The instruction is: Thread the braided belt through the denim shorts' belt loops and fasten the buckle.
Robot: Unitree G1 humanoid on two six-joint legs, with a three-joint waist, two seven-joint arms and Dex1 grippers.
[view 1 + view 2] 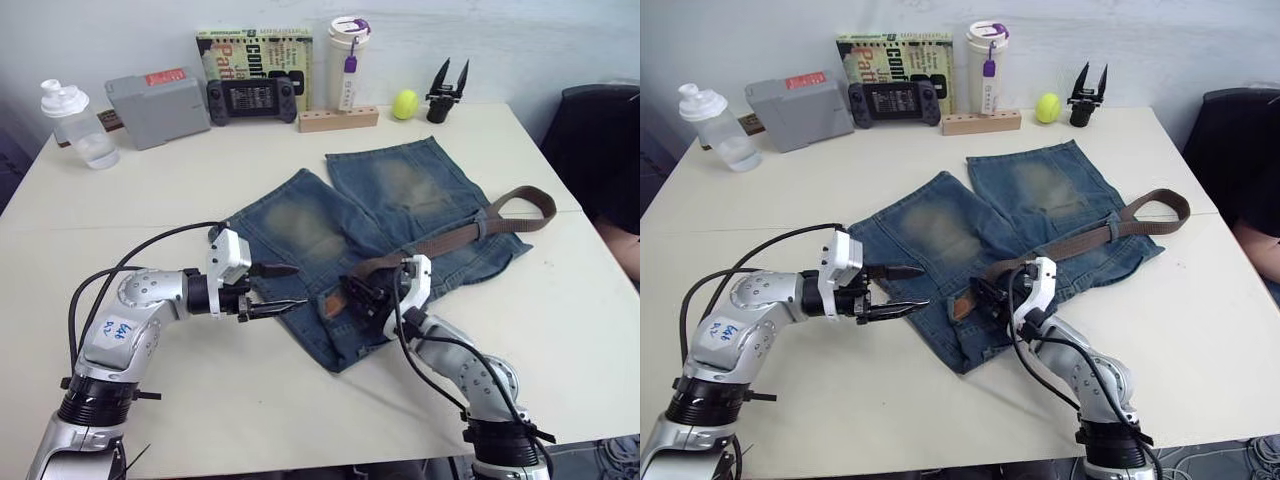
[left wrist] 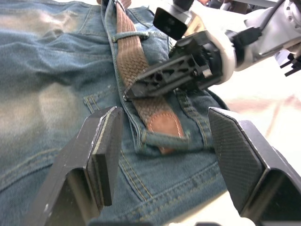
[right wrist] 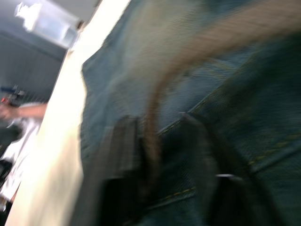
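While the left fingers (image 2: 104,155) gape empty, the right fingers (image 2: 155,80) stand part open around the braided belt (image 2: 141,89).

Mid-blue denim shorts (image 1: 400,215) with faded yellowish patches and tan stitching carry a dark brown woven braided belt (image 1: 455,237) with a lighter tan leather tip (image 2: 164,127), all on a cream bench (image 1: 200,190).

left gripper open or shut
Open: in the left wrist view the left gripper's two fingers stand wide apart, the belt's tan tip between them, untouched.
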